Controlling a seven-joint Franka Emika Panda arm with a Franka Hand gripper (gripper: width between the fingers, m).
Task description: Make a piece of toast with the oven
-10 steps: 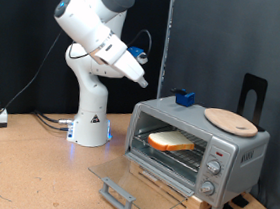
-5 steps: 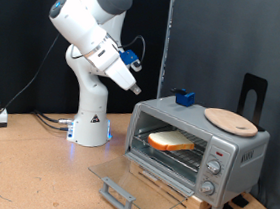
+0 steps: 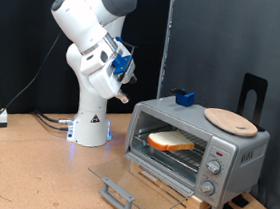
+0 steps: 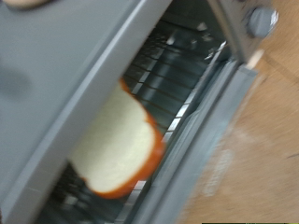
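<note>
Exterior view: the gripper (image 3: pixel 123 73) hangs high above the table (image 3: pixel 32 174), well apart from the oven (image 3: pixel 198 143); whether its fingers are spread I cannot tell. The toast (image 3: pixel 172 142) lies on the rack inside the oven, door (image 3: pixel 137 183) dropped open.

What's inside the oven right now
The piece of toast lies on the wire rack inside the oven, whose glass door is dropped open. The back of the cavity is too dark to see.
</note>
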